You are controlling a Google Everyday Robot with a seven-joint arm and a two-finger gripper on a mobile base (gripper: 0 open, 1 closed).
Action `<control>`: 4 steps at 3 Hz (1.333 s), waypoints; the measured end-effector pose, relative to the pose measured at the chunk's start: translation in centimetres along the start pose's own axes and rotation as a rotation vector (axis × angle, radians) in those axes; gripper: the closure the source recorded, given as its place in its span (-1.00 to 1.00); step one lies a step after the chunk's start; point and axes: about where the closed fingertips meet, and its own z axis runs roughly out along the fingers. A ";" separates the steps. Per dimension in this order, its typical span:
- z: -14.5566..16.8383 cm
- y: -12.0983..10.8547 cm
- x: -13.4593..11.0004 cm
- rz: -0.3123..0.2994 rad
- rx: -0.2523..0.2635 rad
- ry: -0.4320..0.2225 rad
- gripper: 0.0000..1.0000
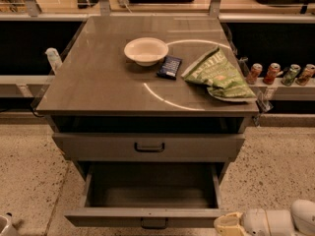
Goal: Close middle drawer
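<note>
The middle drawer [147, 215] of the grey metal cabinet is pulled far out, and its deep tray looks empty. Its low front has a small dark handle [154, 223] at the bottom edge of the view. My gripper [227, 225], cream-coloured on a white wrist, is at the bottom right, right beside the right end of the drawer's front. I cannot tell whether it touches the front. The top drawer [147, 146], with a taller front and a dark handle, sits above it, slightly out. The lowest drawer is out of view.
On the cabinet top [98, 82] lie a white bowl [146, 50], a dark snack packet [169, 67] and a green chip bag [219, 75]. Several cans [280, 73] stand on a ledge at the right. A speckled floor [29, 171] surrounds the cabinet.
</note>
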 end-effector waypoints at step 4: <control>0.7 -3.6 3.1 0.078 0.083 -0.023 1.00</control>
